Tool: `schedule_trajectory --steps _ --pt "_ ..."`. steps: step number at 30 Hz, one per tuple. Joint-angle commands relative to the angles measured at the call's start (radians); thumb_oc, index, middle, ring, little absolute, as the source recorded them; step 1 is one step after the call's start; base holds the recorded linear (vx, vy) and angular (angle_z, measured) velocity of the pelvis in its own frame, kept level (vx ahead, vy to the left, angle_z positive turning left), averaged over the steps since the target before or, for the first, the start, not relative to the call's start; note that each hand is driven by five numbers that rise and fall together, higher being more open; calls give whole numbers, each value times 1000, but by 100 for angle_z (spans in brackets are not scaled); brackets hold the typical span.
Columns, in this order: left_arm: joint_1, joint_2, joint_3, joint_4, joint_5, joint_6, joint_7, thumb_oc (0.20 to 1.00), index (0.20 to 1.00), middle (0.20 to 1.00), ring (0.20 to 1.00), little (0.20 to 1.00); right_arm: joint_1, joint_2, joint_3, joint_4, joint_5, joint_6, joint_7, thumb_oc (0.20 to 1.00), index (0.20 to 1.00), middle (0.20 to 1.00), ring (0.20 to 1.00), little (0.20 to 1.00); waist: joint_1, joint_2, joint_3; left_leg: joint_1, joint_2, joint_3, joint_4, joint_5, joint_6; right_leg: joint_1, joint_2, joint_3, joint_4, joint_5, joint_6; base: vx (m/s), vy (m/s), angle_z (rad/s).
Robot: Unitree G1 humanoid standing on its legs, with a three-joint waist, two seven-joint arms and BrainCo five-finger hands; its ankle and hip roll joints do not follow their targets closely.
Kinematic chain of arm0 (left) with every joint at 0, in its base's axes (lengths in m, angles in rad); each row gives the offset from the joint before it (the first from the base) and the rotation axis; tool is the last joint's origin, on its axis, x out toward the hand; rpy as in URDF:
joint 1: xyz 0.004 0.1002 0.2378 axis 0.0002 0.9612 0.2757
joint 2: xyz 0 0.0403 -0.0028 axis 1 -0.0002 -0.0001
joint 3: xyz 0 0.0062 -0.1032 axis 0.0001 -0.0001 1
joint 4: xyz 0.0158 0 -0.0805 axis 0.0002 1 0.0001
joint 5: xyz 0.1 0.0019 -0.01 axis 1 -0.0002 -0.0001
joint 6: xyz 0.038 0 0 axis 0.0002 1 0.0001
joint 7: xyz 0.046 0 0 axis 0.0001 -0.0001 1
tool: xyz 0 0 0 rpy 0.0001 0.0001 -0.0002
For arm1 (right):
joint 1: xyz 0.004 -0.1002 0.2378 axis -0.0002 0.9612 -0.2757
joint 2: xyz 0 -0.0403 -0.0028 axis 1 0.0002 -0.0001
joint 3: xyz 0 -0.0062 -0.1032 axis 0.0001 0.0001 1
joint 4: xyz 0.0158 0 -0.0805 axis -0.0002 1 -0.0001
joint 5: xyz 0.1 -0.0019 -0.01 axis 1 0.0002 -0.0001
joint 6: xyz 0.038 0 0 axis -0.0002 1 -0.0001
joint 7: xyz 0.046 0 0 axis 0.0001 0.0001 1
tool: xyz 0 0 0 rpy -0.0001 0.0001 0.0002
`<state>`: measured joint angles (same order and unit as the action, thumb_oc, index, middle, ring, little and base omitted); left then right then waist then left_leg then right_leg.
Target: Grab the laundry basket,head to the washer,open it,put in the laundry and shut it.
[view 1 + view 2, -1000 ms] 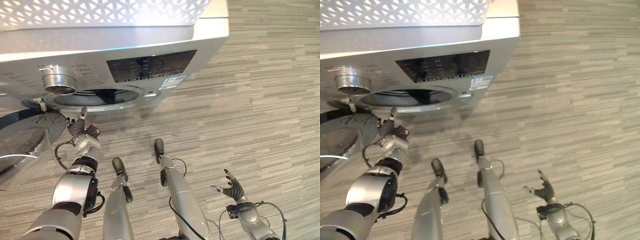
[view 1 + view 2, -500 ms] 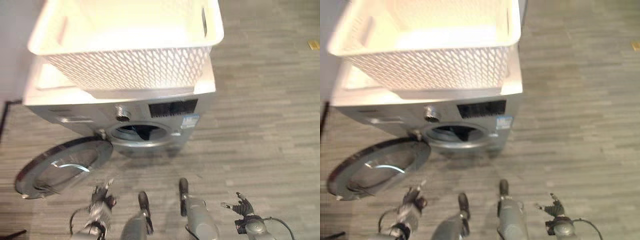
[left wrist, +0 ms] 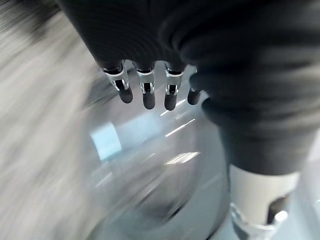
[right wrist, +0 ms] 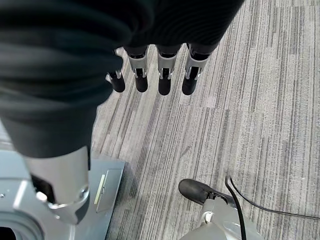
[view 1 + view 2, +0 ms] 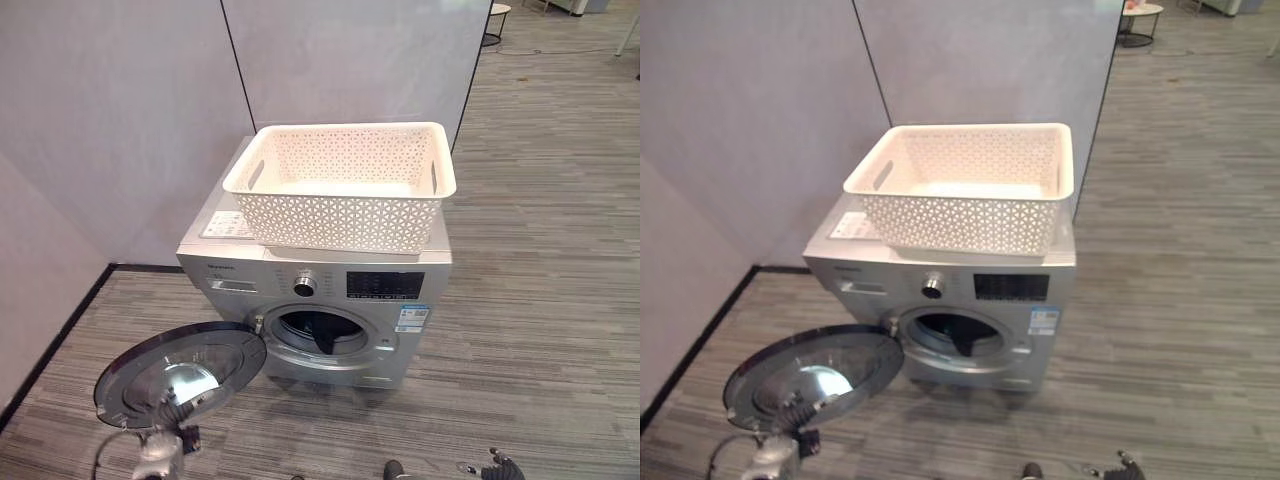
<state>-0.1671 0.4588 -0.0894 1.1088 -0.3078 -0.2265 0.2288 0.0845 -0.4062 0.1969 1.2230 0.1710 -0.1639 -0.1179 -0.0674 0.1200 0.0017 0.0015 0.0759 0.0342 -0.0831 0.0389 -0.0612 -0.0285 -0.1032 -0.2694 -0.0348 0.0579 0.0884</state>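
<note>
The silver washer (image 5: pixel 235 286) stands against the grey wall with the white lattice laundry basket (image 5: pixel 340 215) resting on its top. Its round door (image 5: pixel 180 372) is swung wide open to the left, and something dark, probably laundry (image 5: pixel 322 336), hangs inside the drum opening. My left hand (image 5: pixel 162 452) is open just below the door's lower rim; in the left wrist view its straight fingers (image 3: pixel 147 94) hover over the door's glass (image 3: pixel 150 165). At the bottom right my right hand (image 5: pixel 497 468) is open and holds nothing, with its fingers (image 4: pixel 165 80) over the floor.
Grey partition walls (image 5: pixel 120 110) close off the back and the left, with a black skirting line along the left wall. Striped grey floor (image 5: pixel 540 330) stretches to the right of the washer. A small round table (image 5: pixel 497 10) stands far back right.
The camera has swung up and away, so the whole washer, the basket and the walls now show. Both hands have dropped to the picture's bottom edge. The door stays open.
</note>
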Motion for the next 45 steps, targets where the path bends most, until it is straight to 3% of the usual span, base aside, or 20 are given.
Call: schedule_trajectory --steps 1,3,10,12,14,17,20,23,30,31,33,38,45 --pt "-101 107 63 -25 89 -18 54 1000 1000 1000 1000 1000 -37 31 -3 -12 -10 -3 21 1000 1000 1000 1000 1000 -16 -90 69 -4 -68 33 -4 10 4 1 -52 57 -23 66 60 24 134 1" --pt "-154 207 58 2 177 -6 72 1000 1000 1000 1000 1000 -30 36 1 -14 -2 -5 34 1000 1000 1000 1000 1000 -20 -108 87 -16 -73 44 -4 6 12 -16 -62 74 -11 75 67 12 134 -2" --pt "-259 318 45 51 217 7 84 1000 1000 1000 1000 1000 -38 29 39 -17 -28 -2 54 1000 1000 1000 1000 1000 -22 -141 142 -66 -78 60 -4 15 21 -77 -73 98 -4 99 79 -55 61 -6" --pt "-312 375 29 77 243 12 90 1000 1000 1000 1000 1000 -48 16 57 -34 -41 -6 56 1000 1000 1000 1000 1000 -20 -168 175 -101 -76 66 -4 25 23 -108 -73 106 -6 112 82 -92 57 -5" --pt "-321 427 -7 50 348 19 165 1000 1000 1000 1000 1000 -63 4 43 -72 -17 -27 25 1000 1000 1000 1000 1000 -19 -191 209 -138 -68 66 -4 37 24 -148 -68 113 -2 124 84 -96 28 -14" --pt "-348 456 -25 44 352 35 161 1000 1000 1000 1000 1000 -76 -3 37 -82 5 -34 15 1000 1000 1000 1000 1000 -19 -213 223 -165 -62 66 -4 46 24 -173 -62 120 -5 135 84 -51 3 -3" --pt "-422 522 -49 107 367 57 158 1000 1000 1000 1000 1000 -79 3 68 -104 5 -31 31 1000 1000 1000 1000 1000 -22 -273 254 -198 -46 63 -4 55 23 -199 -53 119 -15 152 87 -2 -1 4" --pt "-447 523 -77 137 374 70 133 1000 1000 1000 1000 1000 -81 7 87 -118 6 -28 37 1000 1000 1000 1000 1000 -23 -289 258 -203 -44 64 -4 55 24 -205 -49 126 -16 153 87 12 1 -1" --pt "-377 421 -68 162 338 79 46 1000 1000 1000 1000 1000 -72 6 98 -142 2 -22 55 1000 1000 1000 1000 1000 -20 -283 261 -185 -44 55 -4 48 25 -197 -45 138 -6 127 73 22 0 -1" --pt "-324 345 -51 144 313 81 29 1000 1000 1000 1000 1000 -68 4 88 -146 7 -19 58 1000 1000 1000 1000 1000 -15 -259 260 -177 -42 45 -4 49 22 -192 -43 147 4 107 64 2 -41 -5" --pt "-308 325 -40 147 297 78 23 1000 1000 1000 1000 1000 -69 2 84 -146 6 -19 58 1000 1000 1000 1000 1000 -16 -252 257 -174 -42 41 -4 49 21 -189 -41 151 5 102 61 0 -44 1" --pt "-197 182 0 152 236 65 -8 1000 1000 1000 1000 1000 -86 -27 71 -139 -29 -11 54 1000 1000 1000 1000 1000 -14 -206 225 -131 -34 42 -4 45 13 -151 -32 156 4 89 48 4 -53 0" --pt "-156 17 -6 144 163 61 -21 1000 1000 1000 1000 1000 -113 -55 68 -92 -91 3 42 1000 1000 1000 1000 1000 -17 -173 190 -95 -15 37 -4 54 -1 -101 -13 135 -2 66 32 -5 -67 0"
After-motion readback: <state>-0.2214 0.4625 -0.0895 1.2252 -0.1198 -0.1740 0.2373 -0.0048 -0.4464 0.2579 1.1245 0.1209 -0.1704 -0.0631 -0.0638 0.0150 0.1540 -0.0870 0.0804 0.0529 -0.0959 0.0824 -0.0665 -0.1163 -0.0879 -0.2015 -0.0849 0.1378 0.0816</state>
